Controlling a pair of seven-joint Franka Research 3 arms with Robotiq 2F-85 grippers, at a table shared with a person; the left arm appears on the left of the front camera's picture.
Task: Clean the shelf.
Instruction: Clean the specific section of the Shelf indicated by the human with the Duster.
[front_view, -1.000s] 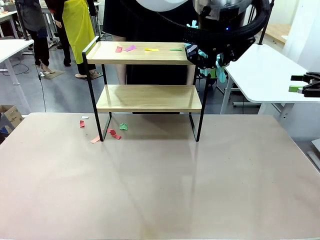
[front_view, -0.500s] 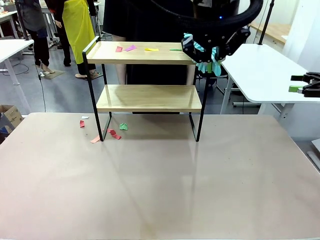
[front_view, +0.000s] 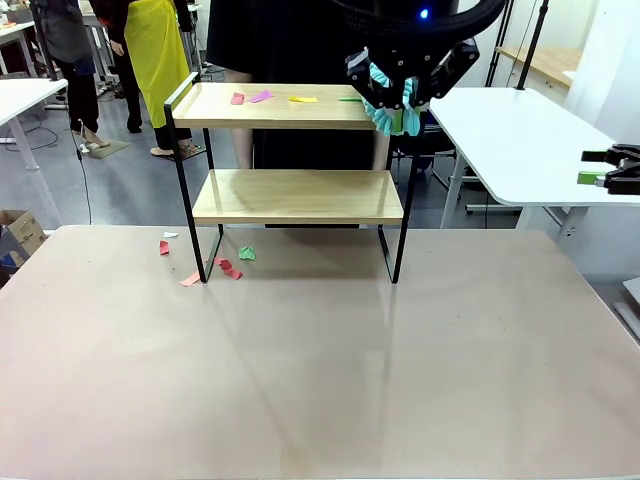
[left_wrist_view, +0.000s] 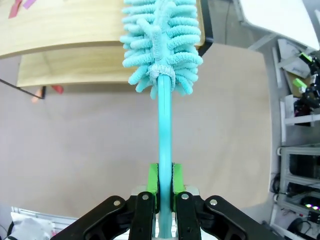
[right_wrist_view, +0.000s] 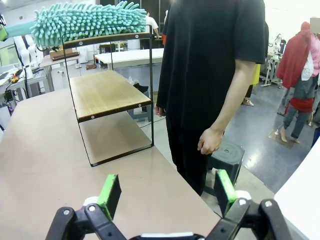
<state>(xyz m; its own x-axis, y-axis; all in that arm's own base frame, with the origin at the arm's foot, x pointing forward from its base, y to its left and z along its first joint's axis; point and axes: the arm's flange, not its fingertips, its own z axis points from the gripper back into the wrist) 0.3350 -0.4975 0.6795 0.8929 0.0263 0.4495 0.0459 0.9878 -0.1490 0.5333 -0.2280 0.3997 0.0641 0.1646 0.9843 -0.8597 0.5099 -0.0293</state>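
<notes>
Shelf (front_view: 298, 195) — two-tier rack, two light wooden boards in a thin black frame on four legs. It stands upright at the far side of the tan table (front_view: 320, 380), a little left of centre, with the lower board bare.

Top board: four paper scraps lying in a row, red (front_view: 238, 98), magenta (front_view: 261, 96), yellow (front_view: 303, 99) and green (front_view: 351, 98).

Tabletop by the left legs: loose scraps, red (front_view: 164, 247), white (front_view: 170, 235), green (front_view: 247, 254), a second red (front_view: 229, 269) and orange (front_view: 190, 280).

Duster (left_wrist_view: 162, 37): teal, with a fluffy chenille head on a straight teal handle (left_wrist_view: 165, 120). The head sits at the right end of the top board. Whether its fibres touch the wood cannot be told.

Left gripper (left_wrist_view: 165, 182): jaws closed tight, green pads clamping the duster handle on both sides. It comes in from above at the shelf's right end.

Right gripper (right_wrist_view: 167, 192): jaws spread wide with nothing between the pads. It is well apart from the shelf, at the front view's right edge beside a white side table (front_view: 520, 140), and faces the shelf end-on.

Person (right_wrist_view: 210, 60): black top, standing just behind the shelf on the far side, one hand (right_wrist_view: 210, 141) hanging loose at the table's edge.

Floor, left of the table: an open cardboard box (front_view: 18, 235).
</notes>
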